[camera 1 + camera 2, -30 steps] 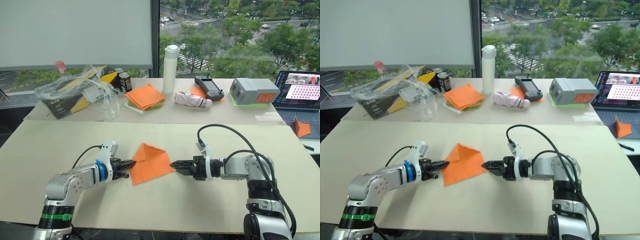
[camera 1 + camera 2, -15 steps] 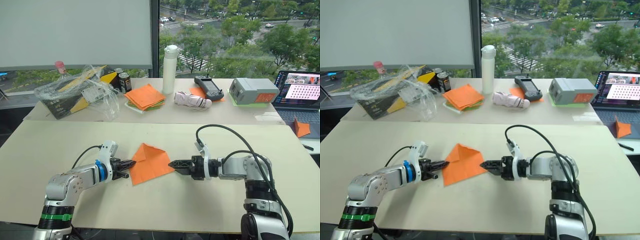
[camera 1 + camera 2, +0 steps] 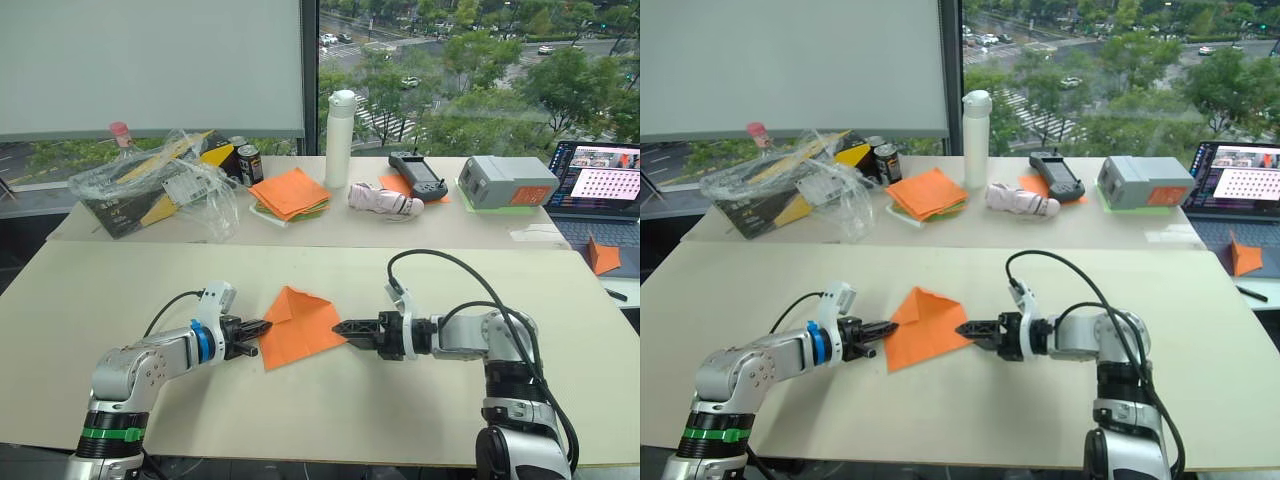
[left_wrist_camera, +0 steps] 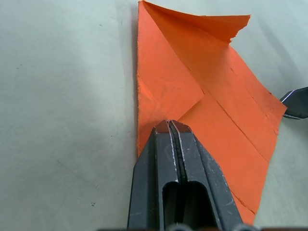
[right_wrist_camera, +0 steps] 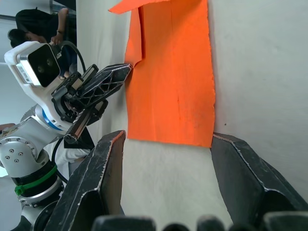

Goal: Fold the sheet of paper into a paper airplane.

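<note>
- Front table (image 3: 120,290): pale beige top. The sheet of paper (image 3: 300,325), bright orange and partly folded with one raised flap, lies flat on it near the middle.
- Rear table (image 3: 330,232): stands behind the front one, below the window. It carries a crumpled clear plastic bag (image 3: 160,180), a dark can (image 3: 250,164), a stack of orange and green sheets (image 3: 290,193), a white bottle (image 3: 341,138), a black handheld controller (image 3: 418,175), a grey box (image 3: 506,181) and an open laptop (image 3: 600,190).

R tool (image 5: 163,159) open, facing sheet of paper (image 5: 173,72); L tool (image 5: 98,84) at edge.
</note>
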Controlling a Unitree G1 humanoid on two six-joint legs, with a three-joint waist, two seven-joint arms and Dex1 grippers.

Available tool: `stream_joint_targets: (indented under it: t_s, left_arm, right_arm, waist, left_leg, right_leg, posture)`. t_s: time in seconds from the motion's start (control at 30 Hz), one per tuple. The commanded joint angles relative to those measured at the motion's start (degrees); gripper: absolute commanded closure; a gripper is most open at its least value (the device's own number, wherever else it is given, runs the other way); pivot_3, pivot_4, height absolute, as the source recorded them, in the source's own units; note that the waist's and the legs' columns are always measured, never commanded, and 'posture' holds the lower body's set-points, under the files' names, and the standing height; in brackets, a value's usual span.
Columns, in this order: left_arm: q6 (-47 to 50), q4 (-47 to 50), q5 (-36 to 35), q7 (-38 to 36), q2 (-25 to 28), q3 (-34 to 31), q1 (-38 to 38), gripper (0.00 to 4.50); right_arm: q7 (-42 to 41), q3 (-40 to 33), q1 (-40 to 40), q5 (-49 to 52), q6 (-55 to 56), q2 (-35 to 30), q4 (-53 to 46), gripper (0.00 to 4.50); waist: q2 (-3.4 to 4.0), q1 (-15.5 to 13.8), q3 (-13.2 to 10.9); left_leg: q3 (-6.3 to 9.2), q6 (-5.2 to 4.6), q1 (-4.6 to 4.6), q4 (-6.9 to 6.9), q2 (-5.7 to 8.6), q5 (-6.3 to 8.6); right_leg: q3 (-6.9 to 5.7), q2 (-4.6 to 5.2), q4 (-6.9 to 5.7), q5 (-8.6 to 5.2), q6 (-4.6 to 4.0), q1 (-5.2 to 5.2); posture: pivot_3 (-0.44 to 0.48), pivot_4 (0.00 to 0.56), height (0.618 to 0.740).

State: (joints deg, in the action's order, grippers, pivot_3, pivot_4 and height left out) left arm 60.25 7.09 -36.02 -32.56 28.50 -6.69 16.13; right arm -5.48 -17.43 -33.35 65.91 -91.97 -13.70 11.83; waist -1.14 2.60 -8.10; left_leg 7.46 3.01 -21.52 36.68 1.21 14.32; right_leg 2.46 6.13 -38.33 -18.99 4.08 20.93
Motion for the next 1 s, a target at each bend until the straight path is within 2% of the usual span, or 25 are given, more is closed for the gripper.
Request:
stream_joint_targets:
  t_s: [0.03,0.1,0.13,0.2,0.4,0.77,1.0]
  left_arm:
    - [1.68,-1.56,1.36,1.57,-0.13,1.22,-1.31,4.5]
    - [1.62,-1.6,1.39,1.56,-0.13,1.21,-1.33,4.5]
    - [1.59,-1.62,1.42,1.57,-0.12,1.22,-1.34,4.5]
    - [1.58,-1.56,1.43,1.57,-0.11,1.22,-1.4,4.5]
    - [1.66,-1.45,1.42,1.6,-0.06,1.21,-1.41,4.5]
    - [1.56,-1.6,1.41,1.47,0.1,1.33,-1.39,4.5]
    - [1.42,-2.11,1.55,1.37,0.02,1.58,-0.92,4.5]
  right_arm:
    - [0.39,-1.19,-1.04,0.27,-0.53,1.38,-1.04,1.52]
    - [0.66,-1.41,-1.07,0.07,-0.53,1.84,-1.15,1.52]
    - [0.87,-1.63,-1.16,-0.12,-0.53,2.19,-1.22,1.76]
    - [1.22,-2.04,-1.29,-0.46,-0.53,2.8,-1.42,2.29]
    - [2.16,-2.97,-1.44,-1.67,-0.53,3.83,-2.21,4.43]
    - [-0.76,0.2,-1.12,-4.93,-0.12,3.05,-8.46,4.47]
    - [-9.25,10.87,-1.33,-10.49,7.18,-2.73,-16.74,4.47]
  waist:
    - [0.0,0.0,0.0]
    - [0.01,0.0,-0.01]
    - [0.01,0.0,-0.01]
    - [0.02,0.0,-0.01]
    - [0.03,0.03,-0.01]
    - [0.04,0.02,-0.02]
    - [0.08,-0.08,-0.04]
  left_leg:
    - [0.0,0.0,0.0,0.0,0.0,0.0]
    - [0.0,0.0,0.0,0.0,0.0,0.0]
    - [0.0,0.0,0.0,0.0,0.0,0.0]
    - [0.0,0.0,-0.01,0.0,0.0,0.0]
    - [0.0,0.0,0.01,0.0,0.0,0.0]
    - [0.0,-0.02,0.0,-0.01,0.0,0.01]
    - [0.0,-0.02,-0.08,-0.01,0.01,0.01]
  right_leg:
    - [0.0,0.0,0.0,0.0,0.0,0.0]
    - [0.0,0.0,0.0,0.0,0.0,0.0]
    - [0.0,0.0,0.0,0.0,0.0,0.0]
    - [0.0,0.0,0.0,0.0,0.0,0.0]
    - [0.0,0.0,0.0,0.0,0.0,0.0]
    - [0.01,0.0,0.0,0.0,0.0,0.02]
    - [0.01,0.0,0.03,0.0,0.0,0.07]
  posture:
    - [0.0,0.15,0.74]
    - [0.0,0.15,0.74]
    - [0.0,0.15,0.74]
    - [0.0,0.15,0.74]
    - [0.0,0.15,0.74]
    - [0.0,0.15,0.74]
    - [0.0,0.15,0.74]
